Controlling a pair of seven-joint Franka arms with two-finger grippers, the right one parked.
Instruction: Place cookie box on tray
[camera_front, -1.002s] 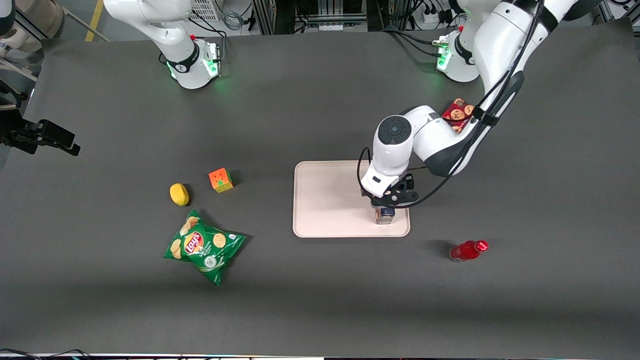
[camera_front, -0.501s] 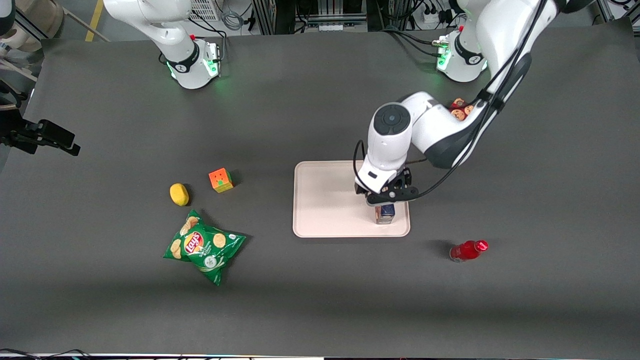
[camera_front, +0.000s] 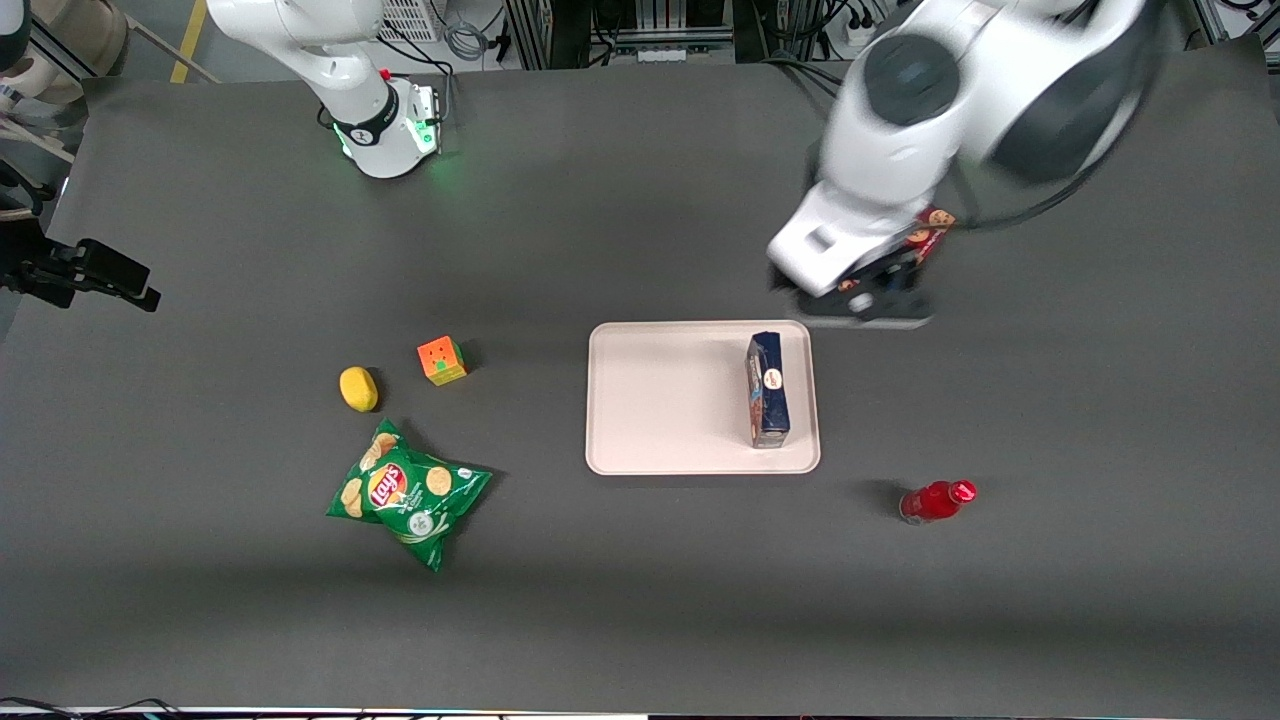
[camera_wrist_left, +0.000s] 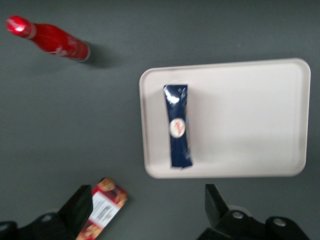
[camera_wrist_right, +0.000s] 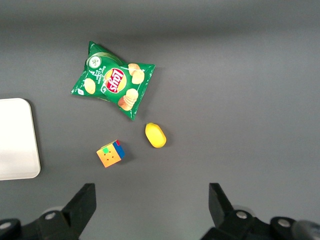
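Observation:
The dark navy cookie box (camera_front: 767, 389) (camera_wrist_left: 178, 125) lies on its narrow side on the pale pinkish-cream tray (camera_front: 660, 400) (camera_wrist_left: 240, 120), at the tray's end toward the working arm. My left gripper (camera_front: 868, 300) (camera_wrist_left: 147, 207) hangs high above the table, farther from the front camera than the tray and apart from the box. Its fingers (camera_wrist_left: 80, 207) stand wide open with nothing between them.
A red box printed with cookies (camera_front: 928, 240) (camera_wrist_left: 102, 207) lies under the raised arm. A red bottle (camera_front: 935, 500) (camera_wrist_left: 47, 36) stands near the tray's corner. A Rubik's cube (camera_front: 441, 360), a lemon (camera_front: 358, 388) and a green chip bag (camera_front: 408, 492) lie toward the parked arm's end.
My gripper has let go of the cookie box, risen and drawn back away from the front camera off the tray. The box stays on the tray, now fully visible.

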